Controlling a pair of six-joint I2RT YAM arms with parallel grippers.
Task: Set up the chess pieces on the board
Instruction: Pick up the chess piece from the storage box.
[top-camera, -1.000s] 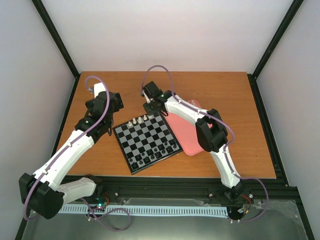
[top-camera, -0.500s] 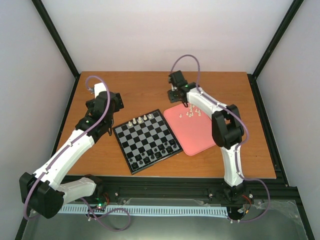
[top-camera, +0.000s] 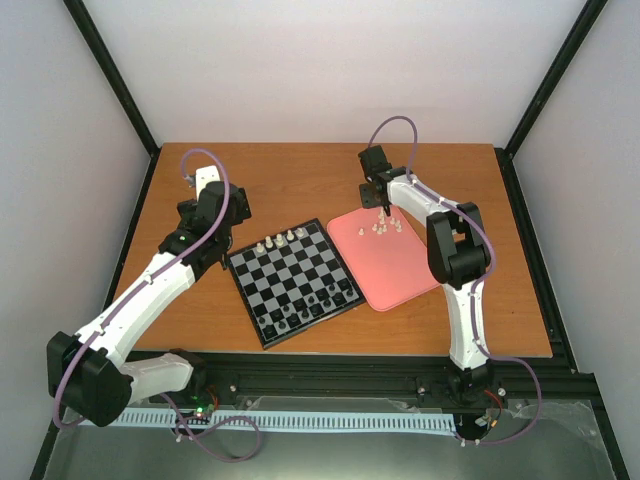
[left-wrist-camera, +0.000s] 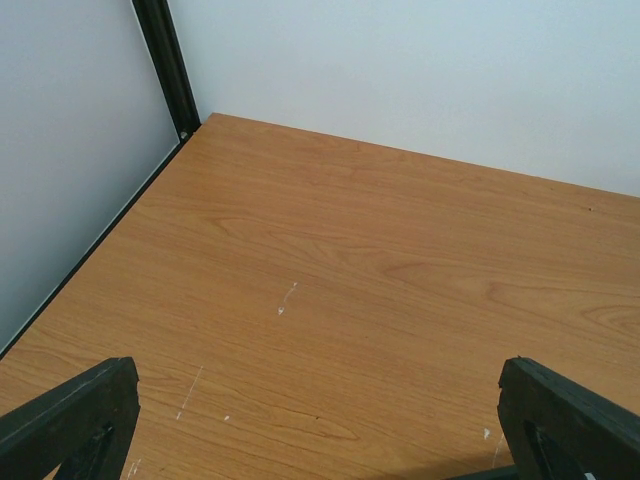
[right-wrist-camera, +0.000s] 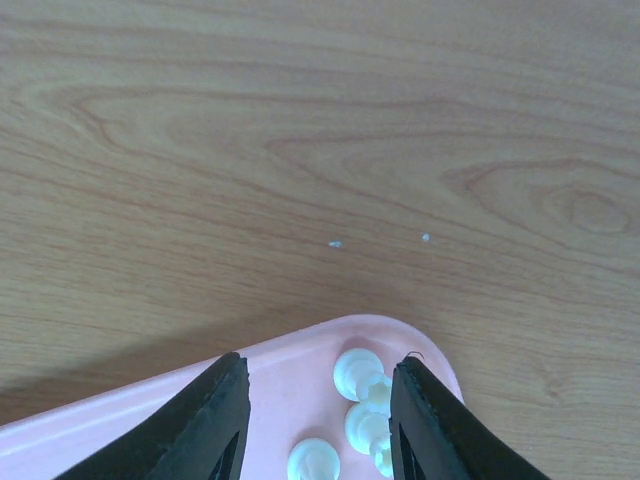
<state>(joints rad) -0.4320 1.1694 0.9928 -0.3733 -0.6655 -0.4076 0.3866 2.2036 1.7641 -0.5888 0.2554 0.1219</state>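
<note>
The board (top-camera: 296, 281) lies at an angle in the middle of the table. Several white chess pieces (top-camera: 278, 240) stand along its far edge, and dark pieces (top-camera: 318, 303) line its near edge. More white chess pieces (top-camera: 386, 228) lie at the far end of the pink tray (top-camera: 390, 268). My right gripper (top-camera: 383, 209) hangs open just over them. In the right wrist view three pieces (right-wrist-camera: 360, 378) lie between its fingers (right-wrist-camera: 216, 423), close to the right one, none gripped. My left gripper (left-wrist-camera: 320, 440) stands wide open above bare wood, left of the board.
The pink tray's rounded far corner (right-wrist-camera: 400, 335) shows under the right gripper, with bare wood beyond. Grey walls and a black frame post (left-wrist-camera: 165, 60) close the table's far left corner. The right arm's cable (top-camera: 395, 135) loops above the tray.
My right arm has swung from the board's far right corner over to the far end of the pink tray. The left arm has shifted slightly.
</note>
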